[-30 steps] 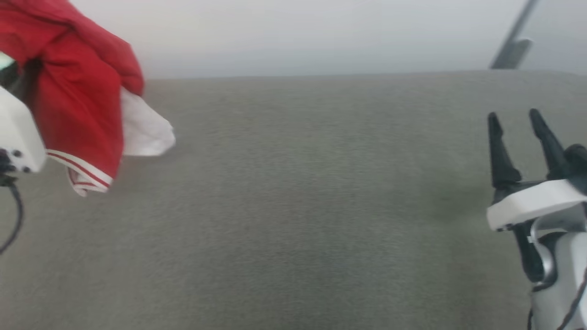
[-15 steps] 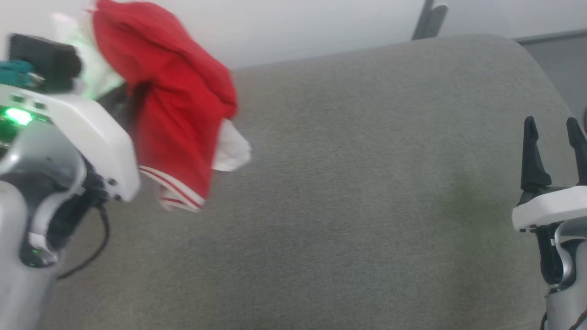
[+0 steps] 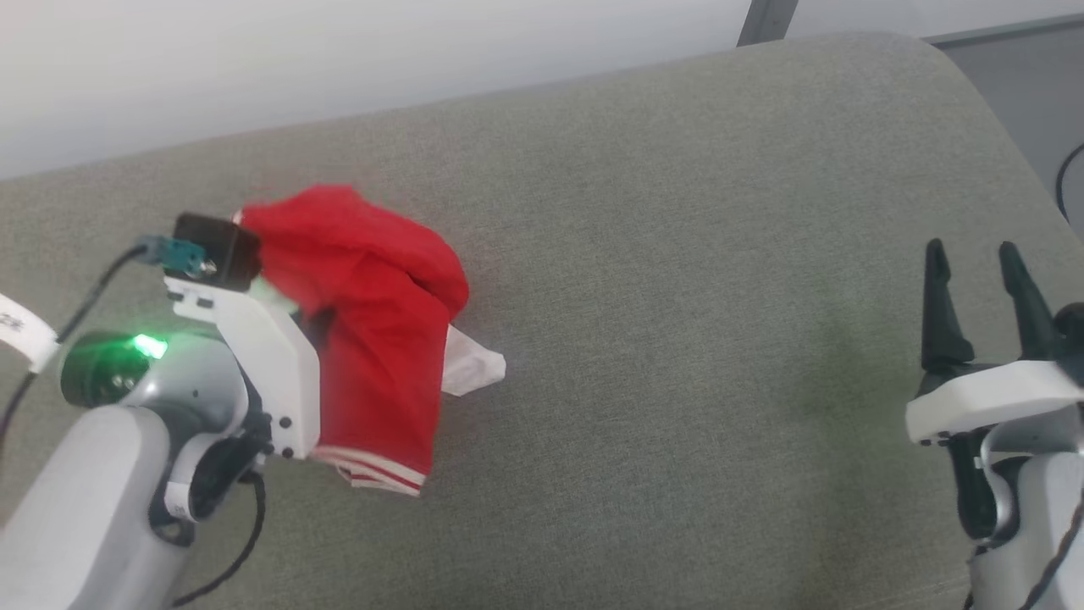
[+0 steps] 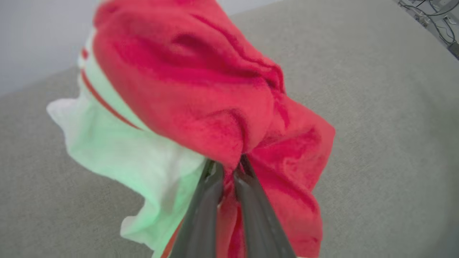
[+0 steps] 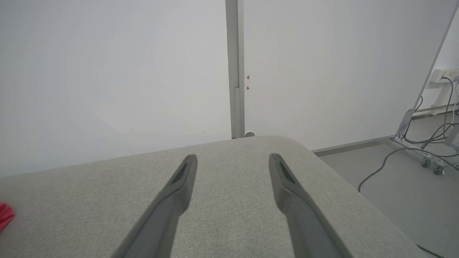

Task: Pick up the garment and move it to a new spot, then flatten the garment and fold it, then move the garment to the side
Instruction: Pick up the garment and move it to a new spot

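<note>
The garment (image 3: 381,322) is a red bundle with a white panel and red-white striped trim, hanging over the left part of the grey padded surface (image 3: 677,339). My left gripper (image 4: 229,168) is shut on a fold of its red fabric (image 4: 200,93), and the cloth drapes over the fingertips. Its striped hem (image 3: 381,476) hangs close to the surface; I cannot tell if it touches. My right gripper (image 3: 974,254) stands open at the lower right with nothing between its fingers (image 5: 179,186). A red tip of the garment (image 5: 5,216) shows at the far left of the right wrist view.
The padded surface rounds off at its far right corner (image 3: 957,68), with grey floor and cables (image 5: 387,165) beyond. A white wall panel with a grey post (image 5: 235,71) stands behind the far edge. A black cable (image 3: 246,542) hangs from my left wrist.
The head view has shifted. My left gripper has carried the garment down from high at the far left to lower over the surface. The right gripper stays open.
</note>
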